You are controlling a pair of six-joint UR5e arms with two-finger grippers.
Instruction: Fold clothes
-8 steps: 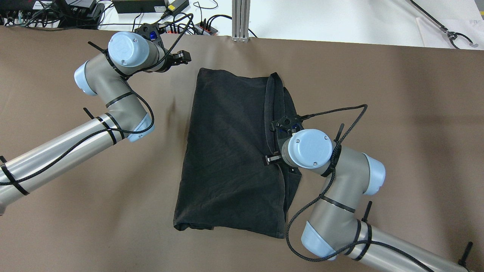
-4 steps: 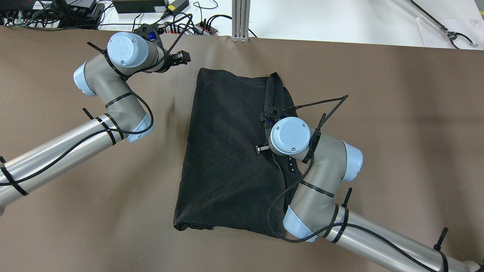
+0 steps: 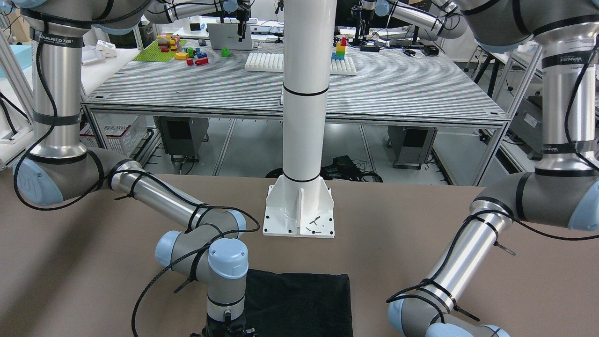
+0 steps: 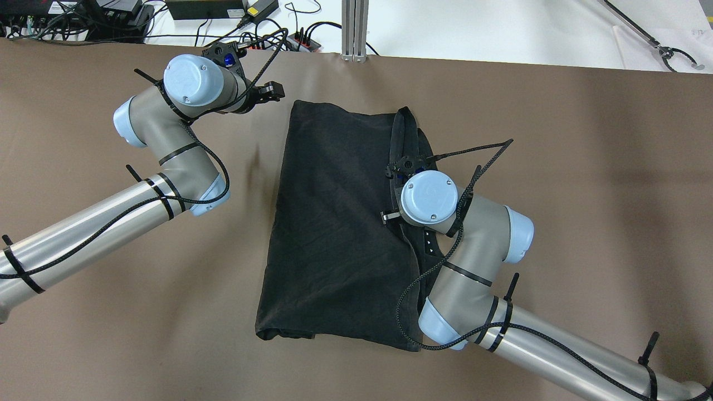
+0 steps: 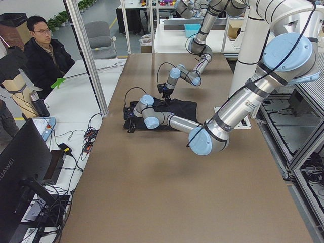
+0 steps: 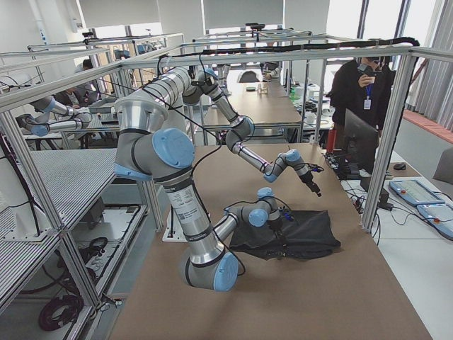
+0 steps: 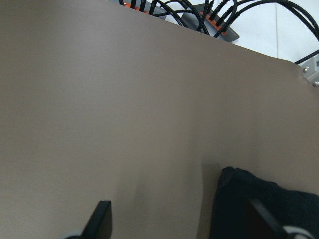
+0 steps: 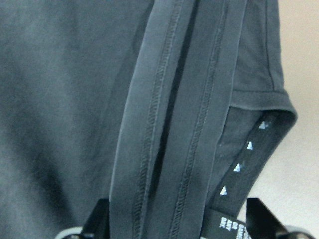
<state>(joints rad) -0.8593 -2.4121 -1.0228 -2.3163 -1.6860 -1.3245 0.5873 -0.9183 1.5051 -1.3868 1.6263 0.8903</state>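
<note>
Clothes [image 4: 334, 223], one black piece, lie partly folded in the middle of the surface [image 4: 585, 167]. The left jaws hang spread and empty just beside its far left corner, likely waiting. The right jaws, also spread, hover over the doubled right hem, seemingly lining up a grasp.

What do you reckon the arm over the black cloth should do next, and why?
Probably lower the right pincer and close it on the folded hem of the black cloth: its fingers stand open either side of that hem, gripping nothing.
</note>
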